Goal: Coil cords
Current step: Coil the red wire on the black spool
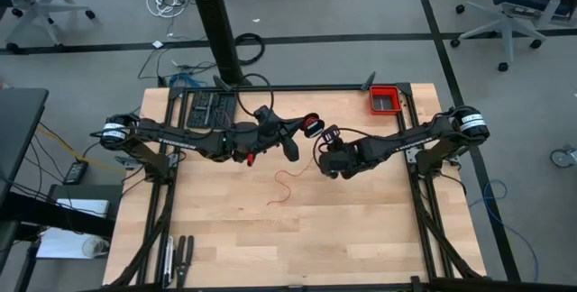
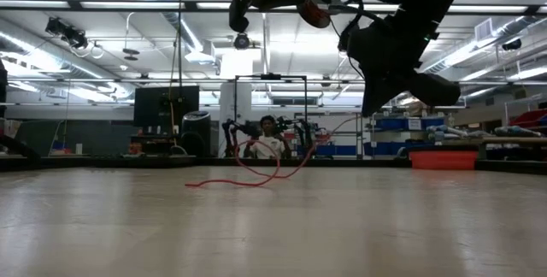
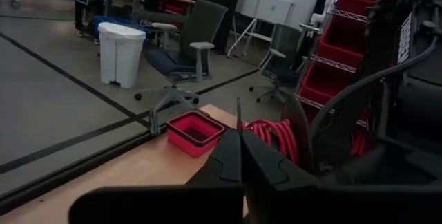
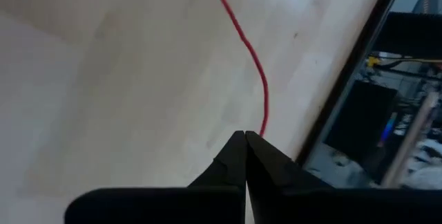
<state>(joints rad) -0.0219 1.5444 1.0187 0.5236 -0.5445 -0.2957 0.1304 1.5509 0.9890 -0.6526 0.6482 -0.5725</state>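
While the red bin (image 1: 385, 99) holds nothing visible, cord (image 1: 284, 187) lies outside.

No text, label, brand, number or sign can be read in any view, except the white brand lettering on the robot's arm.

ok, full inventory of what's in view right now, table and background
red cord: 1, bright red, thin wavy strand loose on the table centre; one end runs up to the right tool in the right wrist view
red bin: 1, red, far right corner of the table
wooden table: 1, light wood with black frame
office chairs: several, grey and dark, on the floor beyond the table
white bin: 1, white, on the floor, left wrist view
person: 1, seated far behind the table, low view
left tool: 1, dark, shut, raised above the table centre
right tool: 1, dark, shut on the red cord's end, above the table centre
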